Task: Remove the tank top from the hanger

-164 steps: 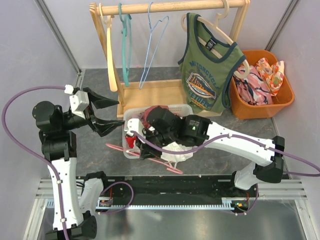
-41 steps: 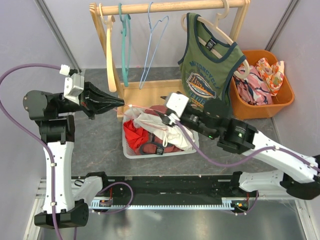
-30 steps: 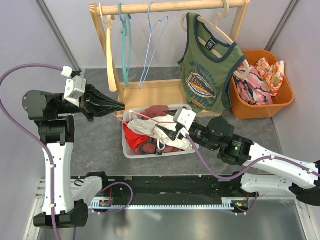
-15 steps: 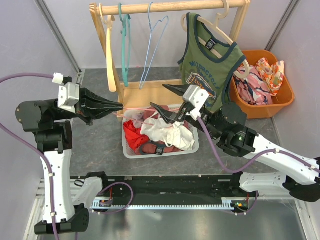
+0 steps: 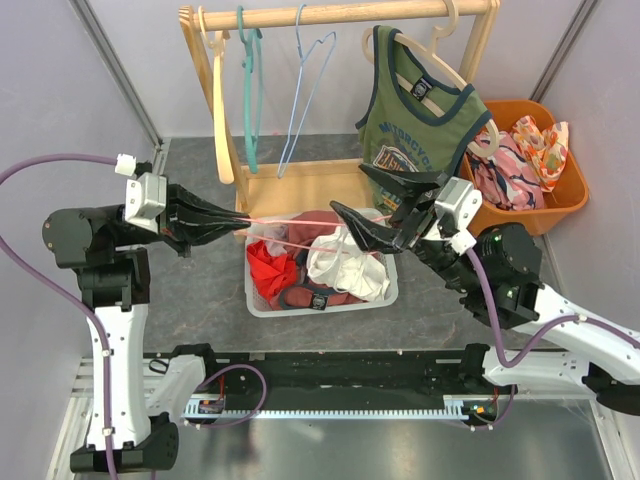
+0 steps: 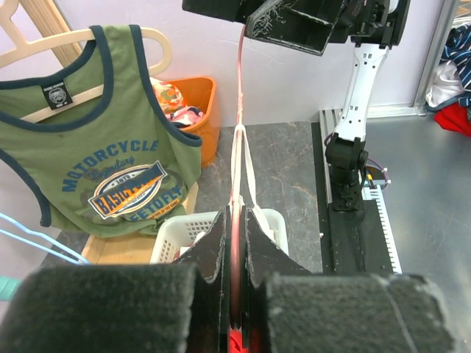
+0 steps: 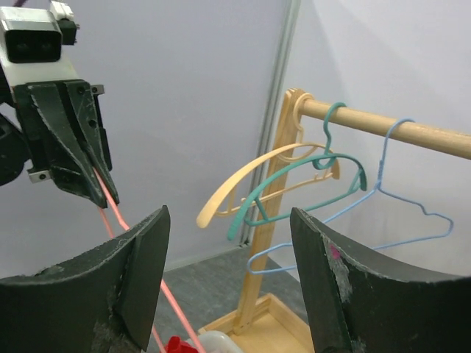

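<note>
My left gripper [image 5: 240, 218] is shut on a thin pink hanger [image 5: 290, 217] that reaches from its jaws toward the basket. In the left wrist view the hanger [image 6: 240, 88] runs straight out from between the shut fingertips [image 6: 235, 213], and white straps [image 6: 249, 165] lie along it. The white tank top [image 5: 340, 265] is heaped in the white basket [image 5: 262, 305], on top of red clothes. My right gripper [image 5: 348, 188] hovers open above the basket's far right corner, holding nothing. In the right wrist view its jaws [image 7: 228, 213] stand wide apart and empty.
A green tank top [image 5: 410, 150] hangs on a cream hanger on the wooden rack [image 5: 340, 14], just behind my right gripper. Cream [image 7: 250, 173], teal [image 7: 294, 184] and blue [image 7: 353, 220] hangers hang bare. An orange bin [image 5: 520, 220] of clothes stands at the right.
My right gripper let go of the pink hanger, rose out of the basket toward the right and opened wide. The left gripper closed on the pink hanger.
</note>
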Motion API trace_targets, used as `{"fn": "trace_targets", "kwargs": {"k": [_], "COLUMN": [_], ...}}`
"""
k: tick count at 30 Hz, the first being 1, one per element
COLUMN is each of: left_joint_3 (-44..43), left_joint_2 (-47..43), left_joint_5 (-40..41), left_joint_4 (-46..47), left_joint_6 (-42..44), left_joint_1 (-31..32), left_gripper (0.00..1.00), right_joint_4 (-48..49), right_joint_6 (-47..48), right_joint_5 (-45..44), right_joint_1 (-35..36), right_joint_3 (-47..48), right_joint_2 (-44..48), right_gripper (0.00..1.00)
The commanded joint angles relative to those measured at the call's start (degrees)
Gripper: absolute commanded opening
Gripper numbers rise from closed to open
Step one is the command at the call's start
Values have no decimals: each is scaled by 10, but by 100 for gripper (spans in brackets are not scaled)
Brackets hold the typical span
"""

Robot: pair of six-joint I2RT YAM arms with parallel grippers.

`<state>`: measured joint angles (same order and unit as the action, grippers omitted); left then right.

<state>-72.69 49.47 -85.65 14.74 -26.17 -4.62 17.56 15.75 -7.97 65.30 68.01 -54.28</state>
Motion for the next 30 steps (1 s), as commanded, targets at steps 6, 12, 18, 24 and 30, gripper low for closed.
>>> {"fn": "trace_targets", "kwargs": {"k": [6, 12, 18, 24, 30], "left_joint_3": [27, 51, 62, 55, 67], "left_joint_2": [-20, -32, -39, -36, -39], "left_joint_5": [-42, -46, -51, -51, -55], "left_joint_4": [8, 6, 5, 4, 5], "left_joint_6": [-12, -14, -21, -25, -27], "left_joint_1": [-21, -23, -23, -22, -22], "left_gripper": [2, 2, 2, 2, 2], "right_joint_4": [-40, 63, 99, 52, 88], "right_joint_6": [-37, -35, -63, -105, -157], "right_joint_5": [43, 57, 94, 159, 242], "right_joint_1": [-17, -18, -17, -17, -17], "right_joint_3": [110, 156, 190, 221, 250], "right_joint_2": [52, 10, -38, -127, -177], "right_gripper": [76, 77, 76, 76, 73]}}
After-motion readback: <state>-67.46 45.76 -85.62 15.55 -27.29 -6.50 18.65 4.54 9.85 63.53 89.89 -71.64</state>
